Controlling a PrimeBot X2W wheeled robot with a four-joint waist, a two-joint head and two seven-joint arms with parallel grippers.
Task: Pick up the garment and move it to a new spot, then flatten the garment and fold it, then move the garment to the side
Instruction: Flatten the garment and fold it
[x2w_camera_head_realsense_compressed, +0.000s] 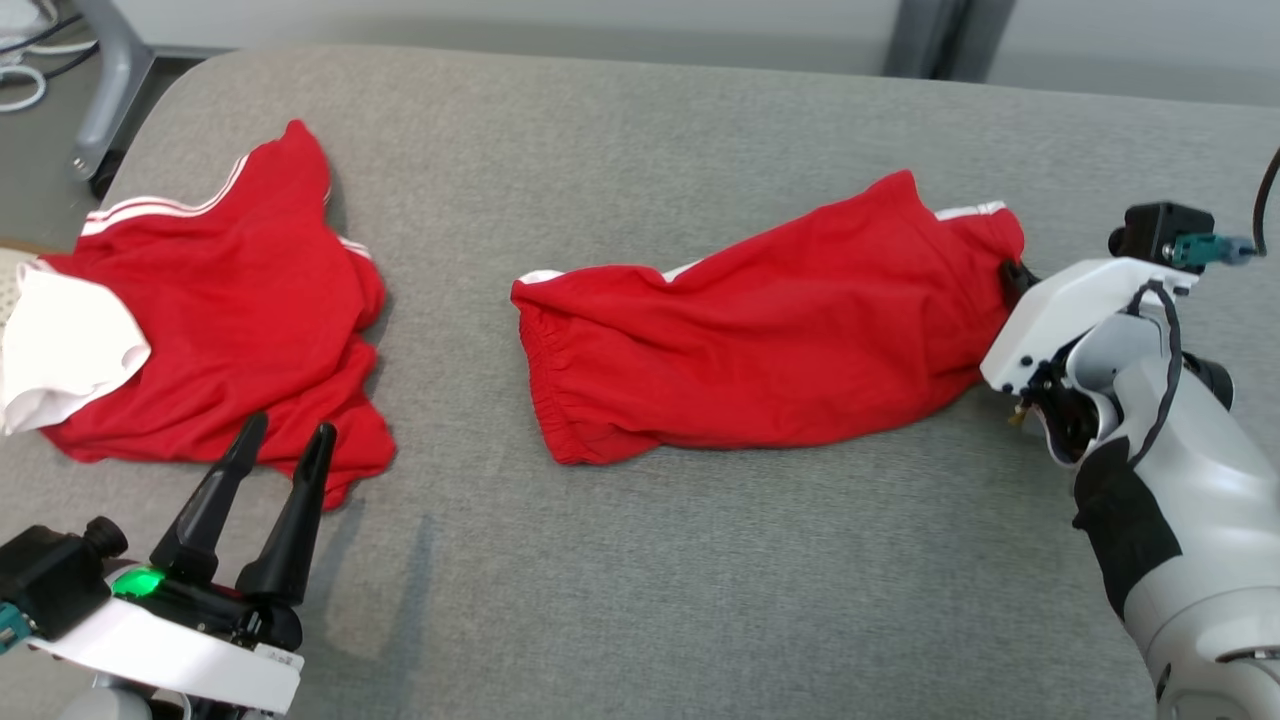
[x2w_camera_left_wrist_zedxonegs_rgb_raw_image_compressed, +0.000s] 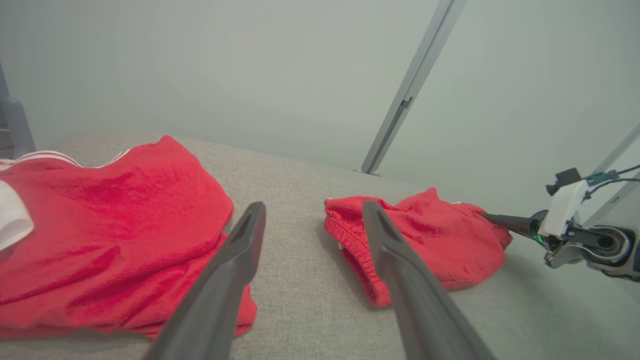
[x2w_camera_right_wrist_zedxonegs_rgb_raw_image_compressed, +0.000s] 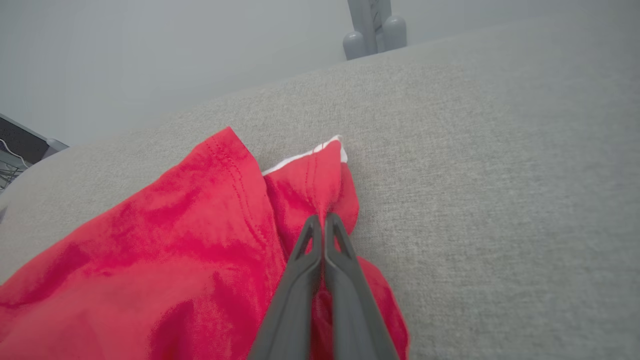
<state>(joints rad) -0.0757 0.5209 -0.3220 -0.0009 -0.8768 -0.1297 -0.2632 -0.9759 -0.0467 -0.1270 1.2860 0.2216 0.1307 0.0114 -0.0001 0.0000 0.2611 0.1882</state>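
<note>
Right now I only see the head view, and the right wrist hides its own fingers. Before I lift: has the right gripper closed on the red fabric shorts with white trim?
Observer: Yes. The right wrist view shows the right gripper shut, pinching a bunched fold of the red fabric shorts just below the white-trimmed hem corner.
Operator: Is that end lifted yet?
Observer: Seemingly not. In the left wrist view the shorts rest on the grey fabric-covered surface in a low mound, with the right gripper's fingers reaching in nearly level.
</note>
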